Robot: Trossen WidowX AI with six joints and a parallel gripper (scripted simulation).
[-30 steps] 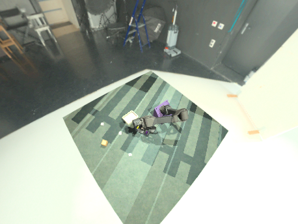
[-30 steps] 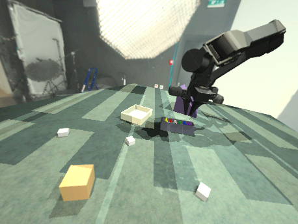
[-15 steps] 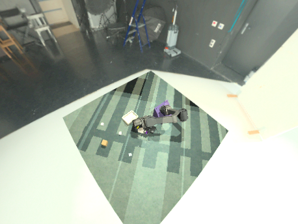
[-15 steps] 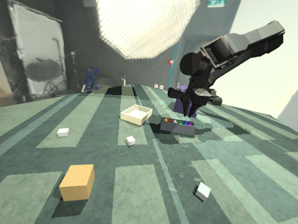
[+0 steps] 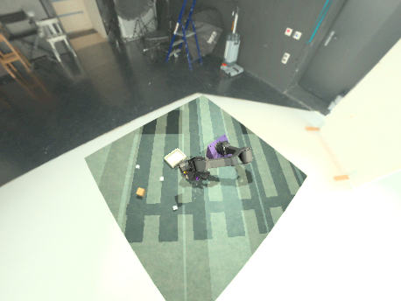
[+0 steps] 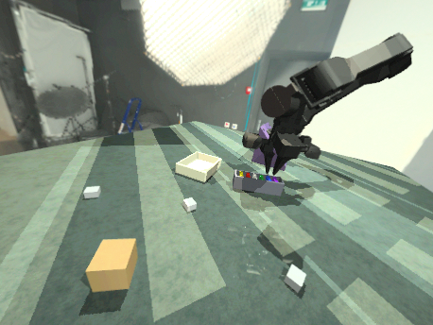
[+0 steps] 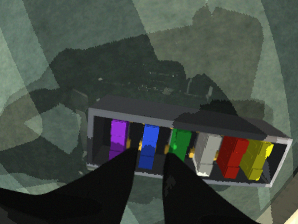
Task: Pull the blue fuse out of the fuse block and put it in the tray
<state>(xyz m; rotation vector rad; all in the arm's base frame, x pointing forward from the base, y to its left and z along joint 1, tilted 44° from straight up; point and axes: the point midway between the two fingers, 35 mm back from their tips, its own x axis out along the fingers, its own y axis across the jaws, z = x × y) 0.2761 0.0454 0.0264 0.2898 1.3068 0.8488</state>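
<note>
The blue fuse [image 7: 150, 134] [image 6: 268, 179] stands seated in the grey fuse block [image 7: 135, 106] [image 6: 255, 186], between the purple fuse [image 7: 119, 132] and the green fuse [image 7: 181, 142]. My gripper [image 7: 151, 157] [image 6: 271, 173] is slightly open and empty, pointing down close above the block. In the wrist view its fingertips appear on either side of the blue fuse's lower end; their exact height over it is unclear. The cream tray [image 5: 169, 163] [image 6: 189, 174] is empty, beyond the block's yellow-fuse end. The arm hides much of the block in the top view.
The white fuse [image 7: 207, 150], red fuse [image 7: 232, 155] and yellow fuse [image 7: 257, 160] continue the row. An orange box [image 5: 140, 192] [image 6: 112, 265] and several small white cubes lie on the mat, one cube [image 5: 161, 178] [image 6: 189, 204] near the tray. A purple stand [image 5: 214, 150] is behind the block.
</note>
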